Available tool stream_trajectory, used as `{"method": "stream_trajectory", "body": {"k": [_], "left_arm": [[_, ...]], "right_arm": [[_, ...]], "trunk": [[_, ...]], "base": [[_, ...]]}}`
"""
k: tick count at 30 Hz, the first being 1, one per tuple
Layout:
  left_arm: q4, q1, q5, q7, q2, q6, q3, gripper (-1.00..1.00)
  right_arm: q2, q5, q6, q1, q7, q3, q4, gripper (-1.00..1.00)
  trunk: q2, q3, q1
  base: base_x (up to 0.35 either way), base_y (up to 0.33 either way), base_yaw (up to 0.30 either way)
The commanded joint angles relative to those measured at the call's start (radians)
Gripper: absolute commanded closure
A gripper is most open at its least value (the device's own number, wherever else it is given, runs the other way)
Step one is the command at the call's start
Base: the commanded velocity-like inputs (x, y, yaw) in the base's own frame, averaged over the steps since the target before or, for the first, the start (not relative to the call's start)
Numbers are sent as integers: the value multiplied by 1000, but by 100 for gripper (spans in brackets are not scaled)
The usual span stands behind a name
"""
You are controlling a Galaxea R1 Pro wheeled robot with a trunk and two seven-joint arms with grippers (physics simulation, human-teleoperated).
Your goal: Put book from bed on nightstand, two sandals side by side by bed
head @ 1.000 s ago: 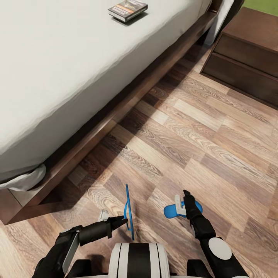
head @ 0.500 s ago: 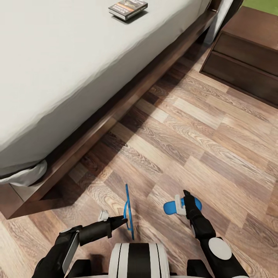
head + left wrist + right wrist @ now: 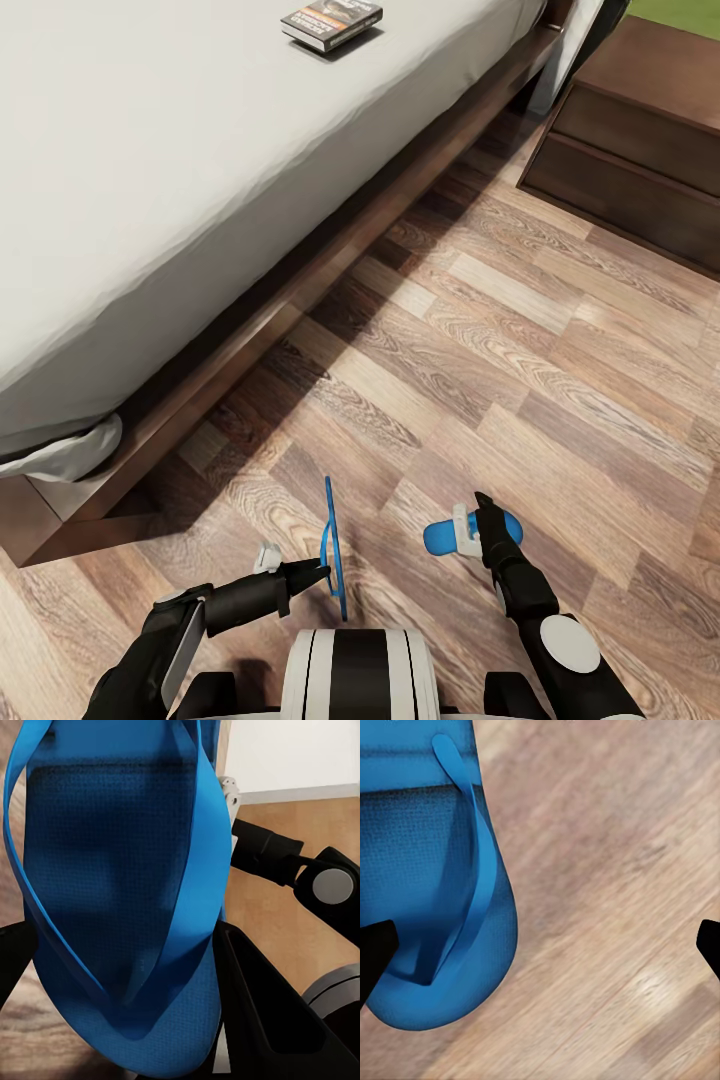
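Observation:
My left gripper is shut on one blue sandal, held on edge above the floor; in the left wrist view this sandal sits between the dark fingers. The other sandal lies flat on the wood floor. Just over it is my right gripper, open, and the right wrist view has that sandal beside one of the widely spread fingertips. The book lies on the bed, far ahead. A dark brown nightstand stands at the back right.
The bed's dark wooden frame runs diagonally from the near left to the far right. A fold of white sheet hangs at its near corner. Open plank floor lies between the bed frame and the nightstand.
The whole picture has shifted a little, bed and floor sliding up in view, so the camera moved. The flat sandal slid with the floor. Both arms keep their pose.

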Motion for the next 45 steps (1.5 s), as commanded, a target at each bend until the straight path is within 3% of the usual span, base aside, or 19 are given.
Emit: {"method": "stream_trajectory", "body": {"k": [1, 7, 13, 29, 45], "left_arm": [[0, 0, 1, -3, -1, 9, 2, 100], [0, 0, 1, -3, -1, 9, 1, 100], [0, 0, 1, -3, -1, 9, 1, 100], [0, 0, 1, -2, -1, 9, 0, 100], [0, 0, 1, -2, -1, 9, -1, 100]], "right_arm": [[-1, 6, 6, 0, 6, 4, -1, -100], [1, 8, 6, 0, 6, 6, 22, -100], [27, 8, 6, 0, 4, 8, 116, -100], [33, 8, 6, 0, 4, 7, 124, -100], [33, 8, 6, 0, 5, 6, 124, -100]], "trunk": [[0, 0, 0], [0, 0, 0], [0, 0, 0], [0, 0, 0], [-3, -55, 6]], "base": [[0, 0, 0], [0, 0, 0], [0, 0, 0], [0, 0, 0], [0, 0, 0]]}}
